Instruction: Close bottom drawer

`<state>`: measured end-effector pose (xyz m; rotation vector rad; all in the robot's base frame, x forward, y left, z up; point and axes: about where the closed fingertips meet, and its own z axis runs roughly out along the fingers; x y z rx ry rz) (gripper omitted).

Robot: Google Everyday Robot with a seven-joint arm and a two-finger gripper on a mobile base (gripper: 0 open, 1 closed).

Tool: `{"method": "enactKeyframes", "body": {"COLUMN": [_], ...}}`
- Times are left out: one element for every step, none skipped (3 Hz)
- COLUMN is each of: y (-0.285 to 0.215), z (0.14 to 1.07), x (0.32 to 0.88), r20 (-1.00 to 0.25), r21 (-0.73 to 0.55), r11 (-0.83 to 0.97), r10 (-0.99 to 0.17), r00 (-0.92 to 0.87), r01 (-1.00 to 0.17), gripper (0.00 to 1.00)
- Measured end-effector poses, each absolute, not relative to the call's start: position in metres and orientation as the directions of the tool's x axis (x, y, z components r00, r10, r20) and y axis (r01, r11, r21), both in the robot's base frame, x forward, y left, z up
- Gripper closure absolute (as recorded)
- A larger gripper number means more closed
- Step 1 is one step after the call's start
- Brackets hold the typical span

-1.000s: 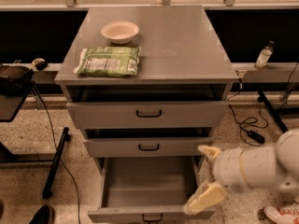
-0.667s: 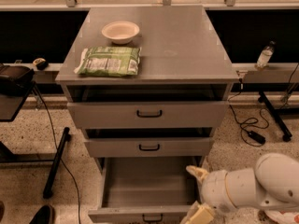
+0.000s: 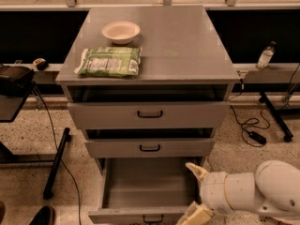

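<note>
The bottom drawer [image 3: 145, 191] of the grey cabinet is pulled far out, its grey box empty inside. Its front panel with the small black handle [image 3: 152, 218] sits at the bottom edge of the view. My gripper [image 3: 194, 193] is at the drawer's right front corner, on a white arm that comes in from the lower right. One cream finger [image 3: 197, 171] points up over the drawer's right wall, the other [image 3: 196, 215] lies low beside the front panel. The fingers are spread apart and hold nothing.
The middle drawer [image 3: 150, 147] and top drawer [image 3: 149, 114] stand slightly out. A cream bowl [image 3: 121, 31] and a green snack bag [image 3: 108, 61] lie on the cabinet top. A black stand [image 3: 55, 165] is at left, cables [image 3: 248, 125] and a bottle [image 3: 265, 55] at right.
My arm has dropped down and moved left, from beside the drawer's right wall to its right front corner. The bottom drawer stays pulled out.
</note>
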<state>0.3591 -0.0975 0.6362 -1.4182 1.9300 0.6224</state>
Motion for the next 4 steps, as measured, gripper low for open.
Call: {"method": "enactKeyframes", "body": {"y": [-0.1, -0.109, -0.118, -0.124], "z": [0.571, 0.48, 0.429, 0.433], "x": [0.367, 0.379, 0.41, 0.439], "r20": [-0.706, -0.637, -0.654, -0.664], "r21": [-0.088, -0.109, -0.127, -0.177], "r11": [0.278, 0.245, 0.29, 0.3], "r10": [-0.694, -0.761, -0.743, -0.74], "r00": [-0.136, -0.121, -0.14, -0.111], "r01": [-0.957, -0.963, -0.948, -0.938], "gripper": [0.0, 0.0, 0.0, 0.0]}}
